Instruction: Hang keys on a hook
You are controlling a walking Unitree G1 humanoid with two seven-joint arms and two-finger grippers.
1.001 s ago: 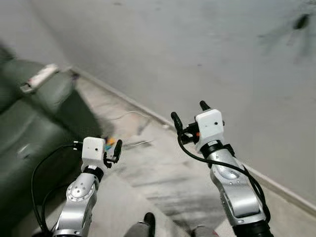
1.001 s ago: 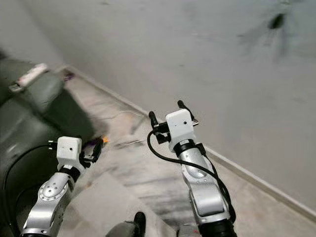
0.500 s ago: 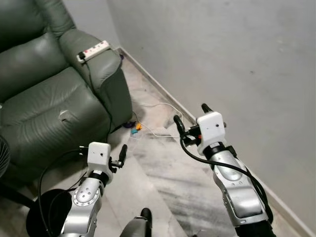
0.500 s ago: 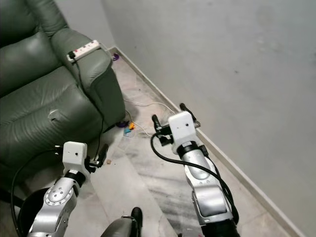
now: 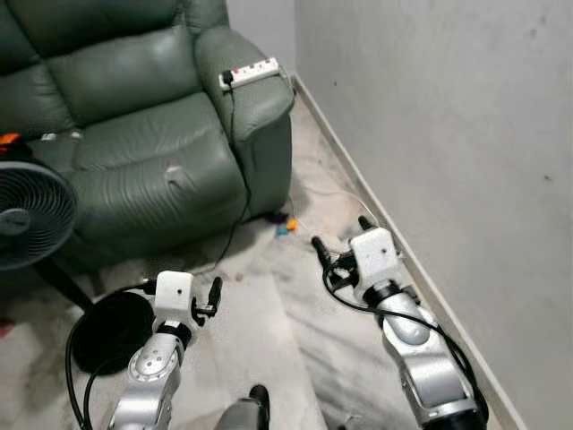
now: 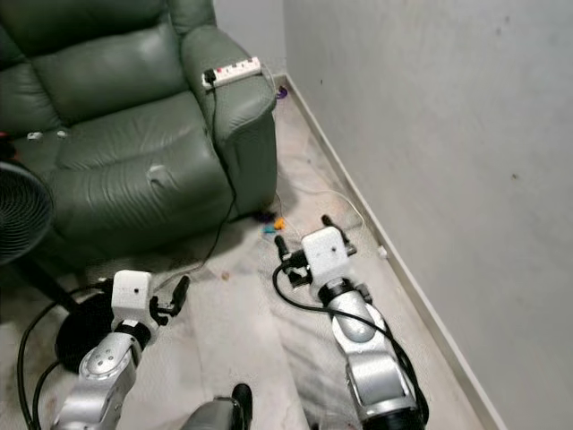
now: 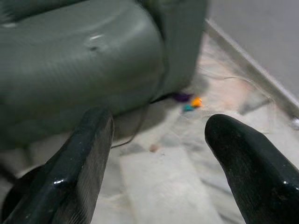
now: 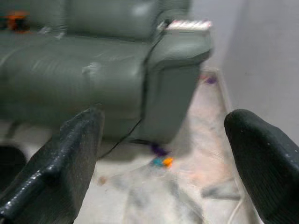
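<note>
Since half a second ago the head camera has swung further left, so the green sofa (image 5: 134, 116) now takes up the upper left of the scene, and a black fan (image 5: 31, 215) has come into sight at the left edge; the arms sit in much the same raised pose as before.

Both arms are bent at the elbow and held forward over the floor. The left gripper (image 5: 213, 297) is low, above the pale marble floor (image 5: 260, 349) in front of the sofa, and its wrist view shows the two black fingers (image 7: 84, 163) set well apart with nothing between them. The right gripper (image 5: 338, 242) is held a little higher and nearer the grey wall (image 5: 448, 134), fingers (image 8: 70, 154) also spread wide and empty.

A small cluster of coloured bits, purple, teal and orange (image 5: 285, 224), lies on the floor near the foot of the sofa arm; whether these are the keys I cannot tell. A white cable (image 5: 354, 202) curls on the floor beside it, along the base of the wall, and a dark cord (image 5: 235, 224) runs down the sofa's side to the floor. A white power strip (image 5: 249, 72) rests on top of the sofa arm. The fan's round black base (image 5: 107, 331) stands just left of the left arm.
</note>
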